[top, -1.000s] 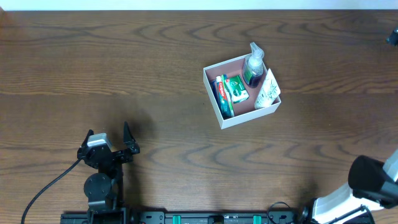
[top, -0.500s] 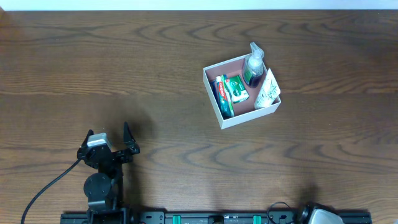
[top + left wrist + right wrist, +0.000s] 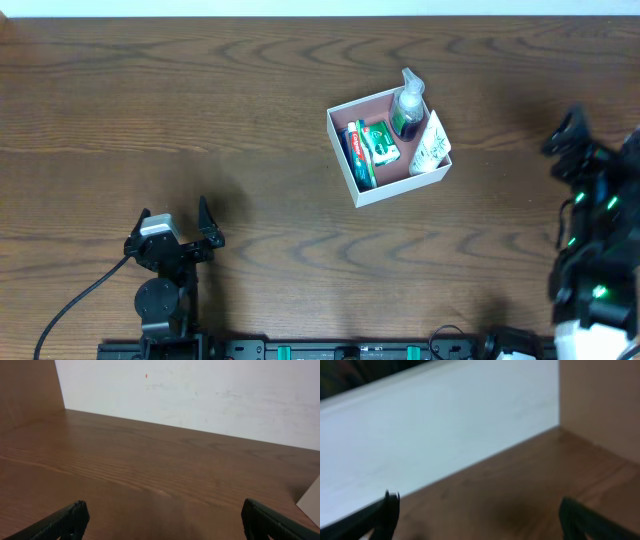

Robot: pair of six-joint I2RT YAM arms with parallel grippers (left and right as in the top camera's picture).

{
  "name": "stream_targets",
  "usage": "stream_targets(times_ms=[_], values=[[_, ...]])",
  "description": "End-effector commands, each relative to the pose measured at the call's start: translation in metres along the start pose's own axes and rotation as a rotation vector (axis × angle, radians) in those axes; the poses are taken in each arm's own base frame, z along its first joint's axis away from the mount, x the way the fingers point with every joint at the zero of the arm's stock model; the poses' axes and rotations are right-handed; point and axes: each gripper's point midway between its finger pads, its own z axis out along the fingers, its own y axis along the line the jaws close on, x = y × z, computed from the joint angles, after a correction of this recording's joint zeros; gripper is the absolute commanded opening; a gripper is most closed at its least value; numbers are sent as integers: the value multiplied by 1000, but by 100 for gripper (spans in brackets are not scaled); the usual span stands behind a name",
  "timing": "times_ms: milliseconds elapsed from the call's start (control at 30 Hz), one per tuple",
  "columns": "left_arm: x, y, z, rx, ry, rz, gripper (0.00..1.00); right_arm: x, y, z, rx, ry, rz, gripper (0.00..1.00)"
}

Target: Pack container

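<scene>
Brown wood-grain table (image 3: 200, 120), seen from above. At near left, left gripper (image 3: 176, 218), fingers spread wide over the wood, black cable (image 3: 80, 300) trailing beside. At right edge, right gripper (image 3: 600, 150), likewise splayed. Right of centre, toward the far side and well apart from both, the container (image 3: 400, 188), holding pump bottle (image 3: 408, 108), white tube (image 3: 432, 145) and green toothpaste box (image 3: 378, 143).

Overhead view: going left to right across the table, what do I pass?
The left gripper, open → container → inside it: red-and-blue box, green packet, pump bottle, white tube → right gripper, open.
</scene>
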Motion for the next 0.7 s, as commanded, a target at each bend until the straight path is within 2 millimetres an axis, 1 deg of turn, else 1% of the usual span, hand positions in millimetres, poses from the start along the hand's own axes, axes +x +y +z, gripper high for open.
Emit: stream_targets(times_ms=[0,133,300,467,567,667], values=[[19,6,1,-26,55,-7,98,31,3,-15,-56,-14,12,99],[19,6,1,-26,55,-7,98,58,0,-31,-103,-58,15,99],[19,6,1,-26,55,-7,98,81,-5,-45,-137,-97,19,99],[19,6,1,-26,55,-7,98,96,-4,-54,-172,-121,23,99],[19,6,1,-26,55,-7,98,102,-1,-57,-197,-130,24,99],[19,6,1,-26,55,-7,98,112,0,-57,-212,-117,23,99]])
